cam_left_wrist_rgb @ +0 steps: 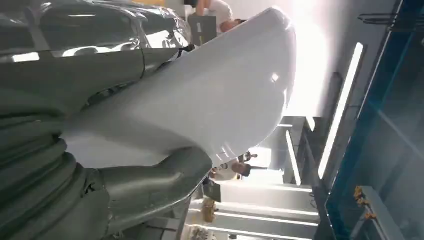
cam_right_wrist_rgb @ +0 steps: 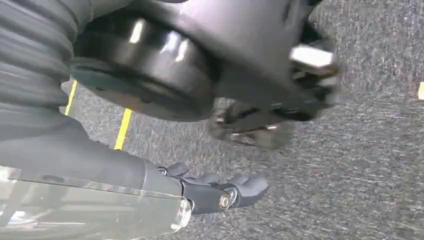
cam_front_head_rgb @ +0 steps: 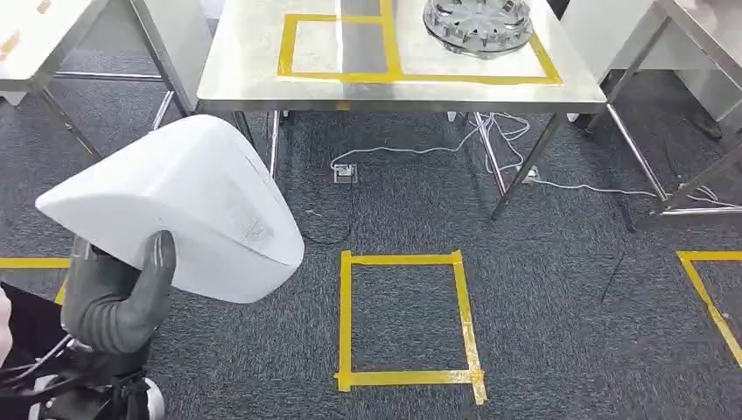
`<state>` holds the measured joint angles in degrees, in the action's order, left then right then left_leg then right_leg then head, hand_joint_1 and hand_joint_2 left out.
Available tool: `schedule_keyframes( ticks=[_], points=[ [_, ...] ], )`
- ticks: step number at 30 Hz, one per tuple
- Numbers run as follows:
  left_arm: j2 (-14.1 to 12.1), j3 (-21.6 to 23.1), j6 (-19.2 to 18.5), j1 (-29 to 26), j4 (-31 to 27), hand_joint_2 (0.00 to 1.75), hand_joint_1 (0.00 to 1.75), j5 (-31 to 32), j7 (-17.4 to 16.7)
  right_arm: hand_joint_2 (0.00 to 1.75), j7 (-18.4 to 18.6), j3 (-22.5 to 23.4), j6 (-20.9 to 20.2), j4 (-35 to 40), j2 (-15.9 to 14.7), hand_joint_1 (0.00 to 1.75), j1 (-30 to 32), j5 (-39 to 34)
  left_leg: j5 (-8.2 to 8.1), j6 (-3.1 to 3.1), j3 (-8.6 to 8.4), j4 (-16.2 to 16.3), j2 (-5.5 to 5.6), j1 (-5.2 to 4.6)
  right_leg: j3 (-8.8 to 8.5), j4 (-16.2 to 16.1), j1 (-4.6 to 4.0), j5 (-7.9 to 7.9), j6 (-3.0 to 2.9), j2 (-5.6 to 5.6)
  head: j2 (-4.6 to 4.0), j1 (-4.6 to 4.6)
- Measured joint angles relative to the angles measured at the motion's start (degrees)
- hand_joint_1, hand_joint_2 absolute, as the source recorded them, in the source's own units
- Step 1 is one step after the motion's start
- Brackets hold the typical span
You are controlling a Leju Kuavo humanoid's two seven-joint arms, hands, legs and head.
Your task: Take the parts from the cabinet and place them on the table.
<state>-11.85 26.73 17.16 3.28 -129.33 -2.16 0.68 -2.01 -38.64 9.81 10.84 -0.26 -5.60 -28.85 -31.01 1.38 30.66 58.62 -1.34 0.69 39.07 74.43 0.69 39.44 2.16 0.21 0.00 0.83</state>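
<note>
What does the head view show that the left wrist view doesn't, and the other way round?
The head view alone shows the steel table with yellow tape outlines, the round metal part resting on it, and a yellow tape square on the grey carpet. The left wrist view alone shows long ceiling lights and people in the background. Both show the left hand gripping the large white part, its thumb pressed against the white surface.
</note>
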Motion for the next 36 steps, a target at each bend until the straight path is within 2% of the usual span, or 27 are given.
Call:
schedule_keyframes(
  ticks=[1,2,3,4,5,6,7,8,9,10,11,12,14,15,16,17,18,19,20,21,22,23,26,32,35,36],
  points=[
    [0.0,0.0,0.0,0.0,0.0,1.75,1.75,0.0,0.0,1.75,0.0,0.0,0.0,0.0,0.0,0.0,0.1,0.0,-0.88,0.13,-1.47,-0.2,0.12,-0.31,0.44,-1.6,-0.38,0.43,-0.66,0.02,0.0,0.13],
    [0.0,0.0,0.0,0.0,0.0,1.75,1.75,0.1,0.0,1.75,0.0,0.0,0.0,0.0,0.0,0.0,0.2,0.0,-1.7,0.17,-2.88,-0.3,0.27,-0.7,0.4,-4.3,-0.89,-1.22,-1.58,0.05,0.0,0.22],
    [0.0,0.0,0.0,0.0,0.0,1.75,1.75,0.2,-0.1,1.75,0.0,0.0,0.0,0.0,0.0,0.0,0.2,0.0,-2.44,0.22,-4.09,-0.5,0.34,-1.09,0.33,-7.7,-1.46,-5.15,-2.73,0.14,0.0,0.39],
    [0.0,0.0,0.0,0.0,0.0,1.75,1.75,0.2,-0.2,1.75,0.0,0.0,0.0,0.0,-0.2,0.0,0.3,0.0,-2.93,0.38,-4.52,-0.9,0.44,-0.87,0.33,-11.8,-2.34,-12.26,-4.3,0.28,0.0,0.44],
    [0.0,0.0,0.1,0.1,0.2,1.75,1.75,0.3,-0.2,1.75,0.0,0.0,0.1,-0.1,-0.7,0.0,0.7,-0.1,-3.53,0.09,-5.45,-0.5,1.05,-1.38,0.97,-15.0,-3.6,-17.29,-4.83,0.95,0.0,-0.07],
    [0.1,0.1,0.1,0.1,0.3,1.75,1.75,0.4,-0.4,1.75,0.0,0.0,0.0,-0.1,-0.6,0.0,0.8,0.0,-3.98,-0.43,-5.41,-0.8,1.54,-1.45,0.29,-14.8,-3.41,-17.21,-5.49,1.62,0.0,0.05],
    [0.1,0.1,0.1,0.0,0.3,1.75,1.75,0.5,-0.5,1.75,0.0,0.0,0.0,-0.1,-0.6,0.0,0.8,-0.1,-4.33,-0.5,-6.06,-1.1,1.89,-1.35,-0.09,-15.2,-3.63,-16.99,-5.29,0.92,0.0,0.11],
    [0.1,0.1,0.2,0.1,0.2,1.75,1.75,0.6,-0.5,1.75,0.0,0.0,0.0,-0.1,-0.6,0.0,0.5,-0.1,-3.64,-0.73,-6.31,-0.6,2.15,-1.3,-0.47,-15.8,-3.6,-16.76,-5.24,0.54,0.0,0.31],
    [0.1,0.0,0.4,0.1,0.0,1.75,1.75,0.9,-0.5,1.75,0.0,0.0,0.0,0.0,-0.4,0.0,0.2,-0.1,-3.1,-1.25,-6.03,0.0,2.26,-1.5,-1.45,-16.7,-3.27,-16.77,-5.23,0.52,0.0,0.37],
    [0.1,0.1,0.4,0.1,0.0,1.75,1.75,1.0,-0.5,1.75,0.0,0.0,0.0,0.0,-0.4,0.0,0.0,-0.1,-3.07,-1.51,-5.18,2.0,2.08,-1.44,-2.42,-17.6,-2.92,-16.75,-5.16,0.45,0.0,0.44],
    [0.1,0.1,0.4,0.2,0.0,1.75,1.75,1.0,-0.5,1.75,0.0,0.1,0.0,0.0,-0.5,0.0,-0.2,-0.1,-3.59,-1.87,-3.56,4.9,2.0,-1.32,-3.03,-18.2,-2.73,-16.61,-5.28,0.45,0.0,0.22],
    [0.1,0.1,0.4,0.1,0.0,1.75,1.75,1.1,-0.5,1.75,0.0,0.1,0.0,0.0,-0.4,0.0,-0.4,-0.1,-5.2,-2.2,-1.29,8.2,1.92,-1.06,-3.37,-18.4,-2.52,-16.39,-5.3,0.45,0.0,0.13],
    [0.1,0.1,0.6,0.0,0.0,1.75,1.75,1.1,-0.5,1.75,0.0,0.0,0.0,0.0,-0.2,0.0,-0.4,-0.1,-9.62,-2.95,3.54,13.9,1.55,-0.47,-3.8,-18.3,-2.1,-15.58,-4.81,0.46,0.0,-0.07],
    [0.1,0.1,0.7,0.0,0.0,1.75,1.75,1.2,-0.5,1.75,0.0,0.0,0.0,0.0,0.0,0.0,-0.3,-0.1,-9.69,-3.36,4.91,14.3,1.48,-0.18,-4.05,-18.1,-1.92,-15.16,-4.57,0.47,0.0,-0.09],
    [0.1,0.1,0.8,0.0,0.0,1.75,1.75,1.2,-0.5,1.75,0.0,0.0,0.0,0.0,0.0,0.0,-0.3,-0.1,-7.88,-3.69,5.24,12.9,1.39,0.07,-4.35,-17.8,-1.66,-14.71,-4.29,0.49,0.0,-0.11],
    [0.1,0.1,0.7,0.0,0.0,1.75,1.75,1.2,-0.5,1.75,0.0,0.0,0.0,0.0,0.0,0.0,-0.3,-0.1,-4.68,-4.09,4.68,9.9,1.37,0.35,-4.68,-17.4,-1.34,-14.2,-3.91,0.56,0.0,-0.15],
    [0.1,0.1,0.8,0.0,0.0,1.75,1.75,1.2,-0.5,1.75,0.0,0.0,0.0,0.0,0.0,0.0,-0.4,-0.1,-0.6,-4.59,3.53,5.5,1.35,0.65,-5.0,-16.9,-0.96,-13.6,-3.43,0.66,0.0,-0.18],
    [0.1,0.1,0.8,0.0,0.0,1.75,1.75,1.2,-0.5,1.75,0.0,0.1,0.0,0.0,0.0,0.0,-0.4,-0.1,1.72,-6.09,2.62,1.9,1.21,1.29,-4.99,-16.1,-0.84,-12.78,-2.92,0.82,0.0,-0.28],
    [0.1,0.1,0.8,-0.1,0.1,1.75,1.75,1.2,-0.5,1.75,0.0,0.1,0.1,0.0,-0.5,0.0,-0.6,-0.1,0.4,-7.69,2.44,1.8,1.19,1.25,-4.61,-15.2,-1.47,-12.25,-2.38,1.15,0.0,-0.96],
    [0.1,0.1,0.8,-0.1,0.0,1.75,1.75,1.2,-0.5,1.75,0.1,0.0,0.1,0.0,-0.6,0.0,-0.6,-0.1,0.22,-3.76,2.35,1.7,1.2,1.25,-4.33,-14.7,-1.59,-11.87,-3.32,1.19,0.0,-1.12],
    [0.1,0.1,0.8,-0.4,0.0,1.75,1.75,1.3,-0.5,1.75,0.1,0.1,0.1,0.0,-0.5,0.0,-0.6,-0.1,0.03,-1.45,2.3,1.7,1.16,1.09,-4.47,-14.8,-1.65,-11.86,-3.49,1.25,0.0,-0.13],
    [0.1,0.1,0.8,-0.3,0.0,1.75,1.75,1.3,-0.5,1.75,0.2,0.1,0.1,0.0,-0.5,0.0,-0.4,-0.1,-0.01,-2.52,2.2,1.7,1.16,1.08,-4.59,-15.0,-1.68,-11.97,-3.59,1.25,0.0,0.02],
    [0.2,0.1,0.8,-0.1,0.0,1.75,1.75,1.3,-0.5,1.75,0.2,0.1,0.0,0.0,-0.6,0.0,-0.4,-0.5,-0.02,-2.31,2.15,1.6,1.3,0.75,-4.76,-15.2,-1.42,-12.01,-3.65,1.22,0.0,0.33],
    [0.3,0.1,0.8,0.2,0.0,1.75,1.75,1.4,-0.4,1.75,-0.2,0.1,-0.2,0.0,-0.6,0.0,-0.4,-0.8,-0.33,-1.79,2.08,1.7,1.57,0.34,-4.91,-15.4,-1.14,-11.95,-3.56,1.19,0.0,0.37],
    [0.3,0.1,0.8,0.4,0.0,1.75,1.75,1.4,-0.2,1.75,-0.2,0.1,-0.3,0.0,-0.6,0.0,-0.4,-1.1,-0.48,-1.55,2.04,1.7,1.72,0.19,-5.02,-15.5,-0.94,-11.74,-2.98,1.15,0.0,0.37],
    [0.3,0.1,0.8,0.4,0.0,1.75,1.75,1.4,-0.1,1.75,-0.2,0.1,-0.3,0.0,-0.6,0.0,-0.4,-1.1,-0.49,-1.54,2.02,1.7,1.77,0.16,-5.09,-15.6,-0.87,-11.67,-2.44,1.15,0.0,0.37]
  ],
)
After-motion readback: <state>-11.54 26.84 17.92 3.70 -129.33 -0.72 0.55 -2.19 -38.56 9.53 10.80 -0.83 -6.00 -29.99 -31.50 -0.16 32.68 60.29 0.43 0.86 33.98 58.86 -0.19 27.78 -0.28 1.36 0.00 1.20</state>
